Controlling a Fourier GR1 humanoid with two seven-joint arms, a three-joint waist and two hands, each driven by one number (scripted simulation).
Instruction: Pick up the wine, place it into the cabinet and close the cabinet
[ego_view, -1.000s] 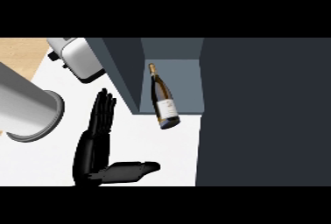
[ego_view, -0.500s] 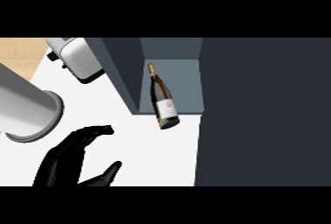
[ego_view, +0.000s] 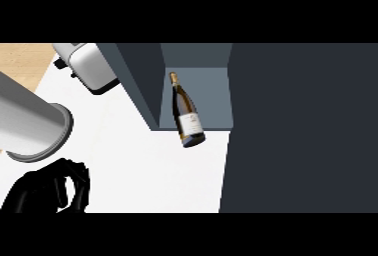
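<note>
lying inside the open compartment of the dark grey-blue cabinet (ego_view: 196, 85): the dark glass wine bottle with its pale label and gold-capped neck (ego_view: 186, 112), neck pointing inward, base poking just past the cabinet's front lip over the white worktop (ego_view: 148, 160). up and well to the right of the fingers (ego_view: 74, 175), nothing touching it.

judged as placed, so picking up and putting in look done, though the overhanging base may want a nudge deeper before any door swings across. closing looks left to do: compartment plainly open. possibly the door: the broad dark panel (ego_view: 303, 130) to the right of the bottle, far right of the fingers, but cannot tell for sure.

low at the left edge, one black hand (ego_view: 48, 192), fingers curled inward and wrapped round nothing. cannot tell from this view alone which hand; taken as the left by its place. no second hand showing.

above the fingers, a large grey cylinder (ego_view: 29, 125) running in from the left; farther up, a silver toaster-like appliance (ego_view: 88, 67) beside the cabinet's left wall.
</note>
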